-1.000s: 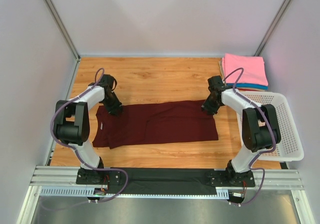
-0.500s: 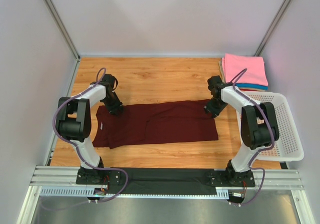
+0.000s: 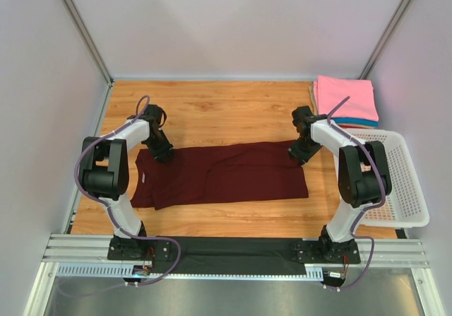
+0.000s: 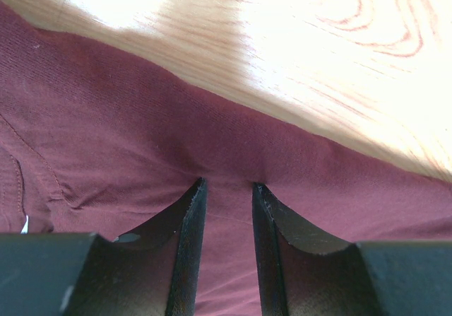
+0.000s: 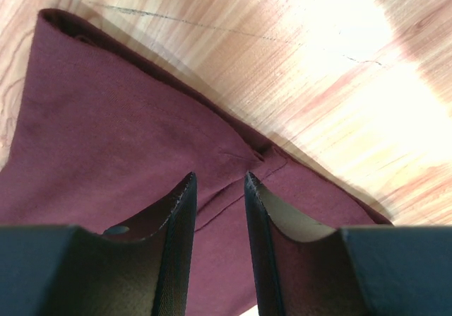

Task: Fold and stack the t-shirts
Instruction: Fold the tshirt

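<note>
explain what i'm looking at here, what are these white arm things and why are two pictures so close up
These are two robot arms bolted at the near edge of a wooden table. The wide picture comes from a fixed camera above and behind them. The two close-ups come from small cameras on the wrists, each looking past that arm's own two-fingered claw.

A maroon t-shirt lies folded into a long strip on the table. The left claw and the right claw sit at the shirt's far edge, one near each end, with cloth beneath the parted fingers. It doesn't look like a pinch, but I cannot be sure.

In the far right corner is a stack of folded t-shirts, pink on top, and next to it a white basket.
</note>
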`<state>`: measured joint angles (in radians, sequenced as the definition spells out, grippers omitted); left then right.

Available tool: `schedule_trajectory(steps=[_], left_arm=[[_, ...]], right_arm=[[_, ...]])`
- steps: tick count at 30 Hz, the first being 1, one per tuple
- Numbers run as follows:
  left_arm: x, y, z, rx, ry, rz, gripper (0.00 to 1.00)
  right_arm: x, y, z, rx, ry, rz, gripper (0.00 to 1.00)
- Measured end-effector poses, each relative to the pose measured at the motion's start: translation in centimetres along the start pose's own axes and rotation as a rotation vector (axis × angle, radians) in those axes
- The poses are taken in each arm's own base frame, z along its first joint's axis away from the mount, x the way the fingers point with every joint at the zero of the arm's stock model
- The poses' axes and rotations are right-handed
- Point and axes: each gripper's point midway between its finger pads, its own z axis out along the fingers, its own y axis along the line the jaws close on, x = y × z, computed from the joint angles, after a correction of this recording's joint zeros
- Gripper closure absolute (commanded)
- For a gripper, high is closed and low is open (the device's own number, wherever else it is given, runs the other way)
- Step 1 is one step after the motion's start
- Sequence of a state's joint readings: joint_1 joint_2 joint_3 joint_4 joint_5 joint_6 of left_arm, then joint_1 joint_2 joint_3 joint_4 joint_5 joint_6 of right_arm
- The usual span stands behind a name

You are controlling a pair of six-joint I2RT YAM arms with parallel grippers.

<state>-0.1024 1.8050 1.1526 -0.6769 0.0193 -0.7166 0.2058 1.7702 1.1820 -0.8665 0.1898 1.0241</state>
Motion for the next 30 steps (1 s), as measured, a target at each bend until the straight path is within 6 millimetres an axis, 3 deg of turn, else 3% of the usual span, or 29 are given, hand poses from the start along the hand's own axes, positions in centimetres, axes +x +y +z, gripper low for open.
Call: schedule_trajectory(steps=[14, 18, 19, 30], left_arm=[[0.0, 0.0, 0.0, -0.001, 0.000, -0.002, 0.61], [0.0, 0.0, 0.0, -0.001, 0.000, -0.003, 0.61], [0.0, 0.0, 0.0, -0.001, 0.000, -0.003, 0.61], [-0.6, 0.1, 0.2, -0.051, 0.008, 0.001, 0.61]], right_arm=[[-0.1, -0.4, 1.4, 0.032, 0.009, 0.025, 0.68], [-0.2, -0.5, 1.6, 0.036, 0.008, 0.026, 0.86], [-0.3, -0.5, 1.6, 0.036, 0.006, 0.027, 0.98], [-1.1, -1.3, 1.2, 0.026, -0.052, -0.044, 1.00]])
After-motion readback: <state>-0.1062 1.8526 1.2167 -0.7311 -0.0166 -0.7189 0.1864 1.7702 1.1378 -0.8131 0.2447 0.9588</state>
